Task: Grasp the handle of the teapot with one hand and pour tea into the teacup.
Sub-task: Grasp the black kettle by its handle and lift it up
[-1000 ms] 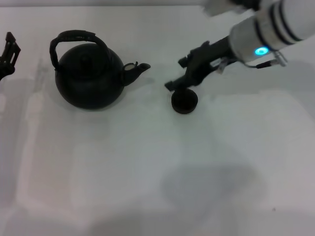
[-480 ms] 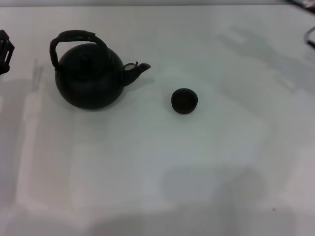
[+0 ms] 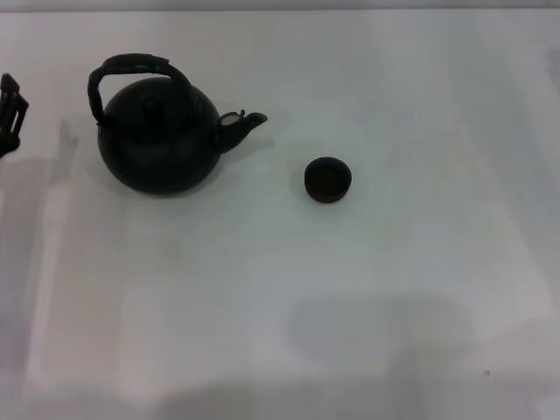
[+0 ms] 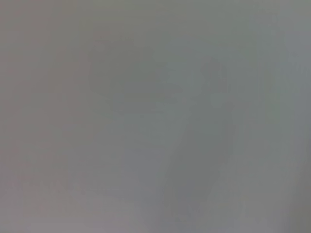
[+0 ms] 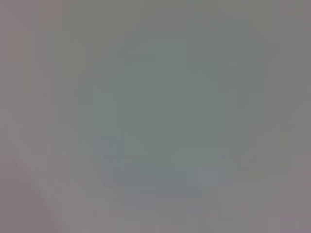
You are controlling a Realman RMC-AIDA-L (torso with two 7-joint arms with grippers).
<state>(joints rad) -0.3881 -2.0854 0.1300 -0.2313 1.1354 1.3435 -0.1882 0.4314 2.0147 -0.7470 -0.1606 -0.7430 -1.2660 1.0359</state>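
The right gripper, which stood at the small squat dark teacup (image 3: 328, 179) a second ago, has left the head view entirely; nothing attends the cup now. The large round matte-black teapot (image 3: 159, 133) sits upright toward the white bench's (image 3: 367, 297) far-left corner, spout facing the cup, handle ungrasped. The left gripper (image 3: 10, 114) shows only at the left edge; its finger state cannot be told. Pouring not yet begun.

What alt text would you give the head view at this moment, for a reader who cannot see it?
A black teapot stands upright on a white table, its spout pointing toward a small dark teacup that sits apart on the robot's right. The left gripper shows only at the table's left edge, touching nothing; the right gripper is out of view.
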